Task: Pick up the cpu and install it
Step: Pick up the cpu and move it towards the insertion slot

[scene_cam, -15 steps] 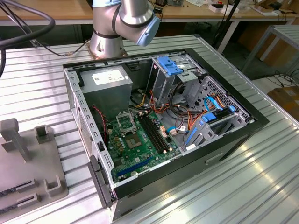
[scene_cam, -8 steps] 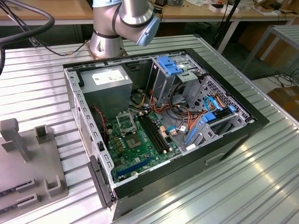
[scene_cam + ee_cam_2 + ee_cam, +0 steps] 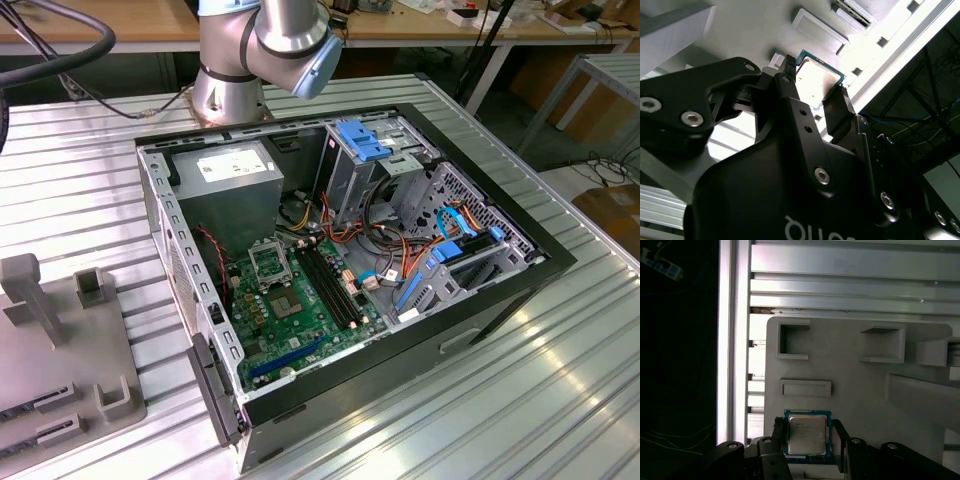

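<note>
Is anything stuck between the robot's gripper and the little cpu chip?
No, nothing visible is in the way. In the first wrist view the gripper is shut on the cpu, with one finger against each side edge, above the grey holder tray.

The cpu (image 3: pixel 807 434) had a smooth silver-grey metal top with a dull sheen, framed by a thin green board edge. The fingers (image 3: pixel 840 436) at its sides were matt black and smooth, and the screws (image 3: pixel 821 175) behind them were bright steel. The tray (image 3: pixel 850 390) looked like matt grey plastic, faintly grainy. The desk (image 3: pixel 520 400) was ribbed aluminium, glossy under the light. The computer case (image 3: pixel 165 215) was bare grey sheet metal, with shiny blue plastic clips (image 3: pixel 362 140) and a glossy green motherboard (image 3: pixel 270 320).
</note>
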`<state>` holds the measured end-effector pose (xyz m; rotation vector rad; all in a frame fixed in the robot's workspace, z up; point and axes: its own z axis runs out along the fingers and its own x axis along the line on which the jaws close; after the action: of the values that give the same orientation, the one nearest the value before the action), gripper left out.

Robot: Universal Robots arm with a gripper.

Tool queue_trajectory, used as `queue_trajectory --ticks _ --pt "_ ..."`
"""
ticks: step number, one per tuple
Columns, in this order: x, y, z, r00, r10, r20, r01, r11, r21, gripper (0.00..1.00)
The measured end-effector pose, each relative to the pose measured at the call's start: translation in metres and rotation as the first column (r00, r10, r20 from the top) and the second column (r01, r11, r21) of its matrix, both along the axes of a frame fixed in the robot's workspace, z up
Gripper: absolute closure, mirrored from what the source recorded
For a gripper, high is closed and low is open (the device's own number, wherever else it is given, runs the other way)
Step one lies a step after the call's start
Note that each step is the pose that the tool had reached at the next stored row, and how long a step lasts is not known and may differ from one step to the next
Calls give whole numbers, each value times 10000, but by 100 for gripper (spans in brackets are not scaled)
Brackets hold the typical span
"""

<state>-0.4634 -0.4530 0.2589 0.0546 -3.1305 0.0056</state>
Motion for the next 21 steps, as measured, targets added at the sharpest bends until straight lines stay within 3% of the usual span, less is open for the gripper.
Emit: queue_trajectory --ticks 21 --pt "0 0 93 10000 0 -4 0 10000 0 53"
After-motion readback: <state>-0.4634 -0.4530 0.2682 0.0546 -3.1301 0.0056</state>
